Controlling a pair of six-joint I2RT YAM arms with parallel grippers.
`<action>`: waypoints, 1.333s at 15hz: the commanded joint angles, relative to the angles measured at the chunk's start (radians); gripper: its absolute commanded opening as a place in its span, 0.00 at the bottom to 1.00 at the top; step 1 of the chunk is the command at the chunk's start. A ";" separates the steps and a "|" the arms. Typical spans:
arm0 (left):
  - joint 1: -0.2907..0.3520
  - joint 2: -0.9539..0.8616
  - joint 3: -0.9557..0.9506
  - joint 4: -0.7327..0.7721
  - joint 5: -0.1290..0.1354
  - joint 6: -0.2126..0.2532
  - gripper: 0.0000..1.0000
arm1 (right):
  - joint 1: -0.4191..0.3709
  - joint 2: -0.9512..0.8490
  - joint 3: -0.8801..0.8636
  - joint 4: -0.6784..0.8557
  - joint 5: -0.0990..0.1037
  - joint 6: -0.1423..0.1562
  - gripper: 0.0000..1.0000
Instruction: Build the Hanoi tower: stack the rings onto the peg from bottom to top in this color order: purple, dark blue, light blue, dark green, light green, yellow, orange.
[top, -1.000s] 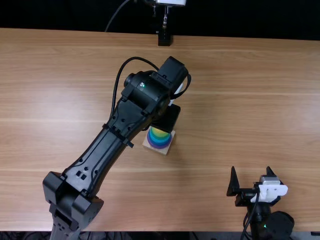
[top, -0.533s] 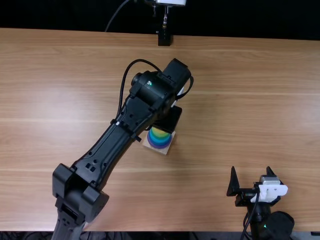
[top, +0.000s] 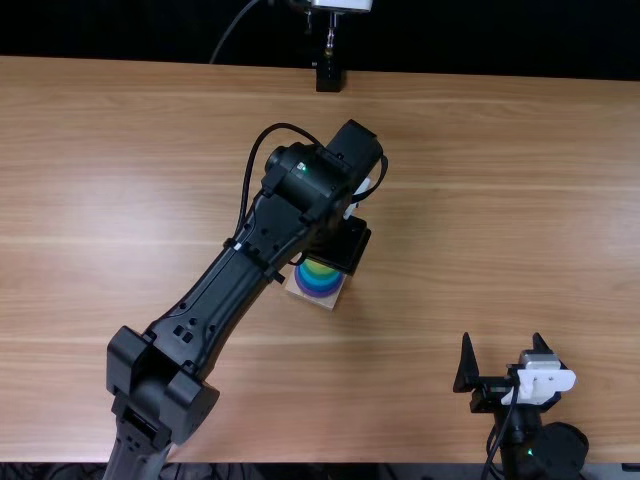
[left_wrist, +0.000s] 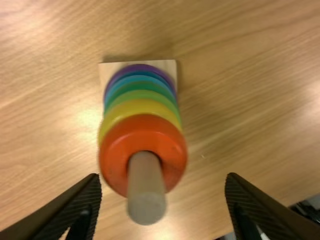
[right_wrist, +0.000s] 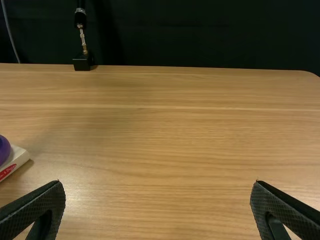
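Rings (left_wrist: 113, 157) on the peg (left_wrist: 145, 195), orange uppermost, purple lowest; the tower appears complete, leaving only arm withdrawal. Left end effector (left_wrist: 163, 182) wide above it; right end effector (right_wrist: 158, 186) wide over the table (right_wrist: 165, 130).

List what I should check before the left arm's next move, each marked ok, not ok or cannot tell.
1. Orange ring around the wooden peg, topmost: ok.
2. Yellow ring directly beneath orange: ok.
3. Purple ring lowest, on the square base: ok.
4. Dark blue ring under light blue: cannot tell, the blue bands blend.
5. Left gripper, jaws open and holding nothing: ok.
6. Right gripper well away from the base: ok.
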 joint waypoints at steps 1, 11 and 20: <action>0.000 0.008 0.017 0.008 0.036 -0.011 1.00 | -0.013 -0.013 -0.062 -0.070 0.002 -0.001 1.00; 0.271 -0.564 -0.376 0.483 0.030 -0.002 1.00 | -0.013 -0.013 -0.062 -0.070 0.002 -0.002 1.00; 0.527 -1.485 -1.434 1.072 -0.165 0.005 1.00 | -0.013 -0.013 -0.062 -0.070 0.002 -0.001 1.00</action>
